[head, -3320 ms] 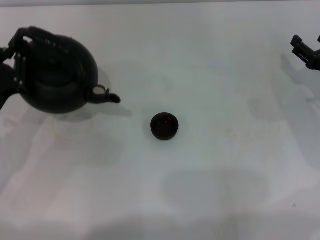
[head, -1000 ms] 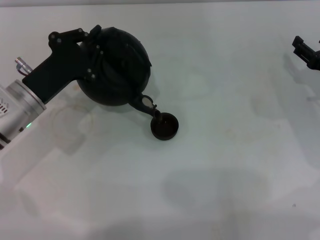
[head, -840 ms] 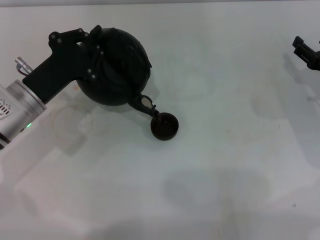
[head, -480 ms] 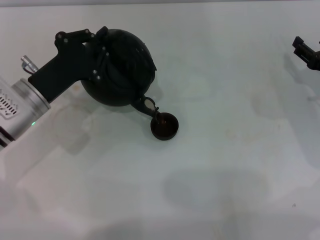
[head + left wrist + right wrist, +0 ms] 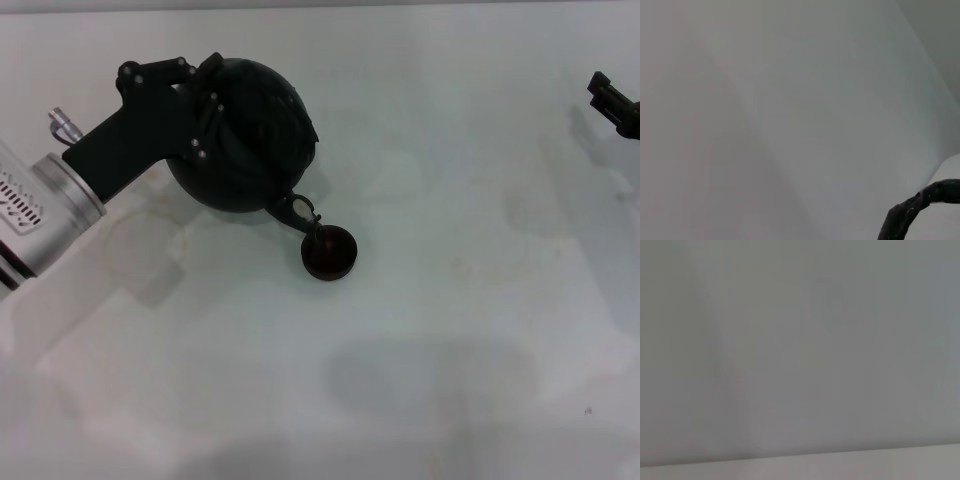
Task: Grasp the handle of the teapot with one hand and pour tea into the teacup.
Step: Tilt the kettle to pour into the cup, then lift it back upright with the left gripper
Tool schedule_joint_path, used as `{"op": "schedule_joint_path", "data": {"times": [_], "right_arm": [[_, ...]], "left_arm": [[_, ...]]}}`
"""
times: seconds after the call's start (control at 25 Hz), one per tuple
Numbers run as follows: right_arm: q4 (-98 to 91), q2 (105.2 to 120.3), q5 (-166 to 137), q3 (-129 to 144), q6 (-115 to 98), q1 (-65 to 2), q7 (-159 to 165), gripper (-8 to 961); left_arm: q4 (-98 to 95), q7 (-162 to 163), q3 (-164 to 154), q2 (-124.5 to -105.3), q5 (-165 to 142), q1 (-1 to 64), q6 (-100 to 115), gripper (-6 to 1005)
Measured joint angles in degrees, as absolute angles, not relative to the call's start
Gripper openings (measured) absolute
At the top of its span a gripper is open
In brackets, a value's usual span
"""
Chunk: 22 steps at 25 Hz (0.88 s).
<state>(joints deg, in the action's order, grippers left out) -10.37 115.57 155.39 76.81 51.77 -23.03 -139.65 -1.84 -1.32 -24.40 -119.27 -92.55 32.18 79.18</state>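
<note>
From the head camera, the left gripper is clamped on the handle of the black teapot, which is lifted and tipped toward the teacup. The pot's spout angles down with its tip at the cup's near rim, on the side facing the pot. The cup sits upright on the white table, just beside and below the pot's belly. Pouring looks to be under way, though no stream can be made out. To do it well, the tilt should grow slowly with the spout tip kept over the cup's opening, since the cup is small and light and a nudge from the spout could push or tip it. The right gripper is parked at the table's edge, well away from the cup; its jaws are wide apart.

The left wrist camera shows only blank pale surface and a dark textured strap, probably the handle.

The right wrist camera shows only plain pale surface.
</note>
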Motion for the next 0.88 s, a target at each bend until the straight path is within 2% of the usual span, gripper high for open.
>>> {"op": "schedule_joint_path", "data": {"times": [0.88], "right_arm": [[-10.37, 115.58, 155.39, 76.80, 51.76, -23.03, -139.66, 831]], "left_arm": [[-2.38, -1.32, -24.43, -119.13, -93.35, 32.28, 79.40, 117]]}}
